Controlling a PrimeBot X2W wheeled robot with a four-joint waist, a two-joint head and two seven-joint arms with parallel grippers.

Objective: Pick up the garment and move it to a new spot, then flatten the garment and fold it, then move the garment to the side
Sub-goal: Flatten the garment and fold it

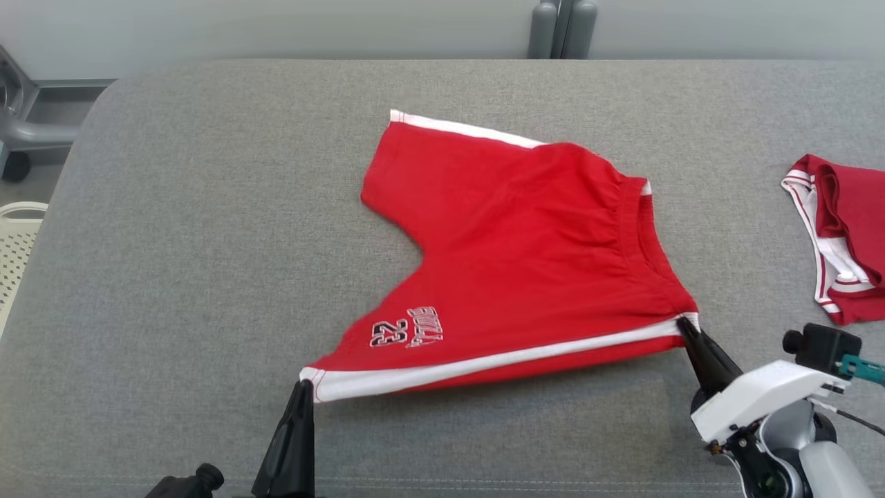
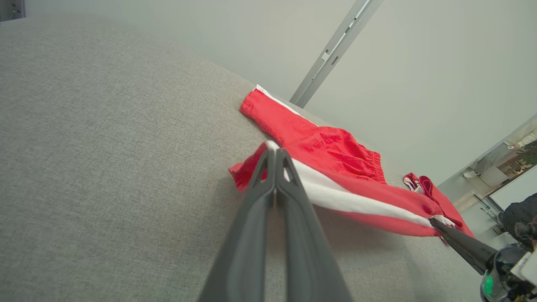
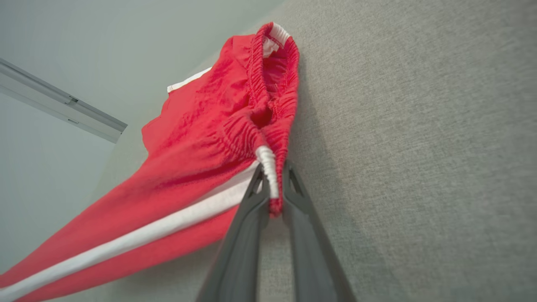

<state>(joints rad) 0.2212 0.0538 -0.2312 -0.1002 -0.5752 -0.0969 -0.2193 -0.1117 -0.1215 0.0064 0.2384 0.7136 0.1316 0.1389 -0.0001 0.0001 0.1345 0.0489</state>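
The red shorts [image 1: 525, 249] have white writing on the leg near the left corner. It is sideways. The number 23 can be read, and the word next to it looks like BULLS, but I cannot be sure. A white stripe runs along the near edge of the shorts.

The shorts are in the middle of a grey cloth pad [image 1: 173, 242]. Behind the shorts is a pale wall [image 1: 276, 28] with a grey post [image 1: 563, 28]. Far left of the shorts, off the pad, is a white basket [image 1: 17, 242].

The left gripper [image 1: 304, 387] is at the near left corner of the shorts. Its fingers are pinched tight on the hem there. The right gripper [image 1: 686, 325] is at the near right corner, and its fingers are pinched on the waistband end. The stripe is pulled straight between them. This near edge is up off the pad, with a shadow under it. The far part of the shorts lies on the pad.

Well to the right of the shorts lies another red cloth [image 1: 840, 242] with white trim.

There are two red clothes, two grippers, one basket and one post.
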